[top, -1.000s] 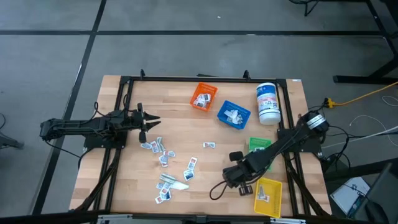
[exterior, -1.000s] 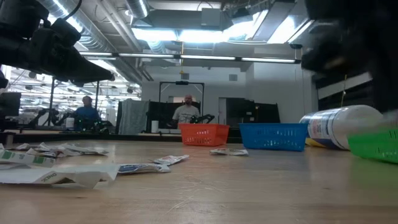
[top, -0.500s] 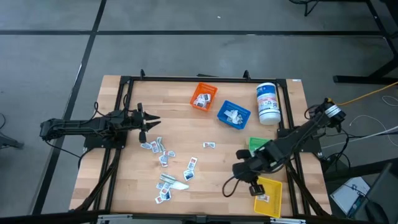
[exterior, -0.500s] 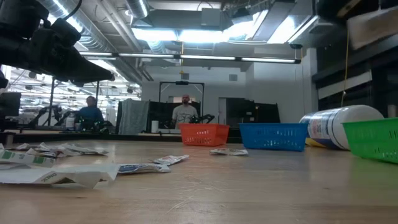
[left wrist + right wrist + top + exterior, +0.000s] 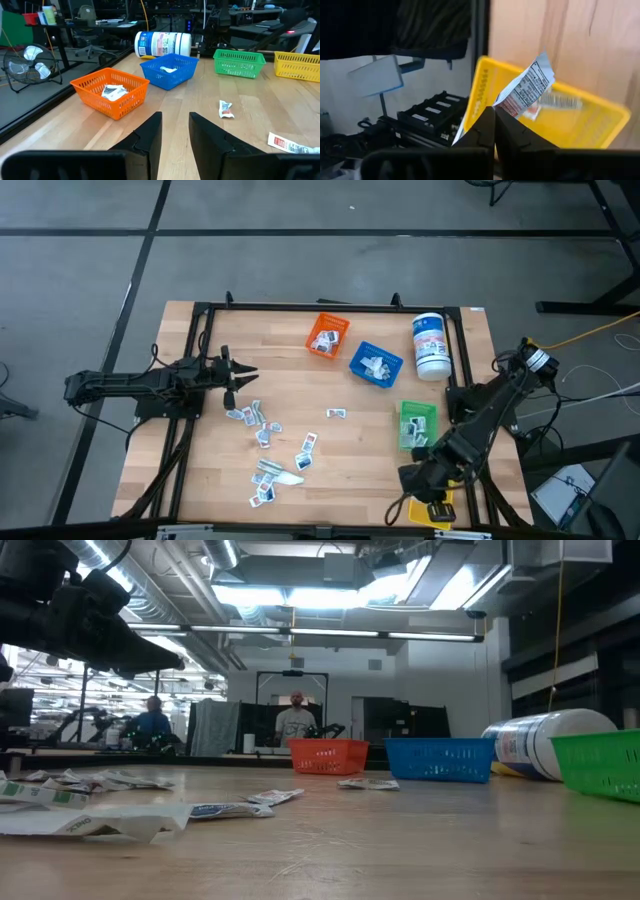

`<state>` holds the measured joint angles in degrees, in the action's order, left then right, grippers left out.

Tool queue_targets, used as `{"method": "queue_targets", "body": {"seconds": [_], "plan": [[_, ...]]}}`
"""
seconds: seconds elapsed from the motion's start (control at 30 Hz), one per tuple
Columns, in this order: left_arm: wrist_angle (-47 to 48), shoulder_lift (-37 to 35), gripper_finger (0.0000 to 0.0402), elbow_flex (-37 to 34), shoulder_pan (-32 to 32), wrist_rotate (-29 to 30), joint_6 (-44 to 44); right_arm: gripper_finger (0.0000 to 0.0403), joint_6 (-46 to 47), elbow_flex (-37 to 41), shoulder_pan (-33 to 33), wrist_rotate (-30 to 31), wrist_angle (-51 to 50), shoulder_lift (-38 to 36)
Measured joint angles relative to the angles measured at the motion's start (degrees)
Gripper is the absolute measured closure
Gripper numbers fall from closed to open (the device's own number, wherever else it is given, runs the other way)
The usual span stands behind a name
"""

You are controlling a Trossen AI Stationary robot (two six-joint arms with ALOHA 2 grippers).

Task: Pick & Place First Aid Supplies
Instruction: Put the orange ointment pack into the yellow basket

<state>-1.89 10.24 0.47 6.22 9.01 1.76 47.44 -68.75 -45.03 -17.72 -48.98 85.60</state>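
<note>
Left gripper parked at the table's left edge, fingers apart, empty, beside the loose packets. Right gripper pinched on one packet above the yellow bin. Drop step, probably; next just needs letting go.

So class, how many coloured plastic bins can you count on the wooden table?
4: orange plastic bin and blue one at the far side, green toward the right edge, yellow mostly under the right arm.
</note>
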Motion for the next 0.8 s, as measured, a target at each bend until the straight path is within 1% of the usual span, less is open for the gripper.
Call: {"method": "queue_targets", "body": {"seconds": [0.17,0.27,0.4,0.53,0.6,0.73,0.8], "plan": [[0.0,0.0,0.0309,0.0,0.0,0.0,0.0,0.0396,7.1,3.3,-2.2,0.0,1.2,0.0],[0.0,0.0,0.0311,0.0,0.0,0.0,0.0,0.0396,9.3,4.5,-3.0,0.0,2.4,0.1],[0.0,0.0,0.0309,0.0,0.0,0.0,0.0,0.0396,9.6,5.4,-3.3,0.1,3.4,0.1],[0.0,0.0,0.031,0.0,0.0,0.0,0.0,0.0396,9.0,6.2,-3.2,3.1,4.0,0.1],[0.0,0.0,0.0311,0.0,0.0,-0.1,0.0,0.0396,9.0,6.4,-3.2,3.7,4.5,0.1],[0.0,0.0,0.0309,0.0,0.0,0.0,0.0,0.0392,9.8,6.4,-3.2,3.3,5.4,0.0],[0.0,0.0,0.0309,0.0,0.0,-0.1,0.0,0.0384,11.2,6.4,-3.2,1.7,5.3,0.0]]}}
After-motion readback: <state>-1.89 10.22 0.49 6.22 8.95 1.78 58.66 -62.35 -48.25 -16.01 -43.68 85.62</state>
